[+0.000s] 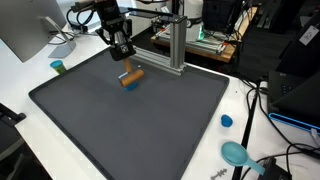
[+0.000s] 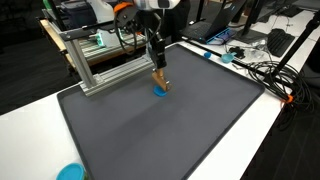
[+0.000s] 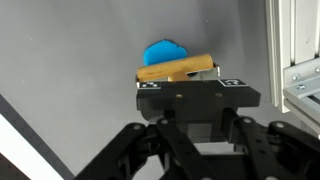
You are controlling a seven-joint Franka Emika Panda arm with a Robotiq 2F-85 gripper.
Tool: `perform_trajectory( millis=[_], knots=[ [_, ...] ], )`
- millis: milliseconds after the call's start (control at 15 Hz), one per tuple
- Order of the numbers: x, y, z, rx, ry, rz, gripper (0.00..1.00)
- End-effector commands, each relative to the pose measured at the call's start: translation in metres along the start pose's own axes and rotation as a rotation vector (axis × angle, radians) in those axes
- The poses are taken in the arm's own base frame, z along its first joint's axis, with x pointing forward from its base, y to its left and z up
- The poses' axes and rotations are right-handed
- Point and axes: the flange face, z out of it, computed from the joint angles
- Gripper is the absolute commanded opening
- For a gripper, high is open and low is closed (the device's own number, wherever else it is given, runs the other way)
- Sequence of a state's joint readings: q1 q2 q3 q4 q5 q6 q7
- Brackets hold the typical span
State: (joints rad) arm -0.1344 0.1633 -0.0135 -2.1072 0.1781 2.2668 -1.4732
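Observation:
My gripper [image 1: 124, 58] [image 2: 157, 68] points down over the far part of the dark grey mat [image 1: 140, 130] [image 2: 180, 135]. It is shut on a short wooden handle [image 1: 132, 75] [image 2: 160, 82] that ends in a wooden roller. A flat piece of blue dough lies on the mat. In the wrist view the roller [image 3: 180, 68] lies crosswise just past the shut gripper [image 3: 192, 86], and the blue dough [image 3: 165, 52] shows beyond it.
An aluminium frame [image 1: 165, 45] [image 2: 95, 60] [image 3: 295, 50] stands at the mat's far edge, close to the gripper. A small blue cap [image 1: 227, 121], a teal scoop [image 1: 237, 153] and a teal cup [image 1: 58, 67] sit on the white table. Cables [image 2: 265, 75] run along one side.

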Motion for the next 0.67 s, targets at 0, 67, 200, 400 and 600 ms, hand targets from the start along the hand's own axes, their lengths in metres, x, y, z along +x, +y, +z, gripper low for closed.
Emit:
perform_trajectory(
  millis=[0,67,200,400,600],
  knots=[
    [0.007,-0.001,0.001,-0.004,-0.035,0.046,0.22],
    [0.006,0.0,0.003,-0.003,-0.044,0.059,0.22],
    [-0.001,0.002,0.008,0.011,-0.053,0.08,0.22],
    [-0.014,0.008,0.014,0.01,-0.039,0.105,0.22],
    [-0.02,0.015,0.014,-0.002,-0.016,0.126,0.22]
  ],
)
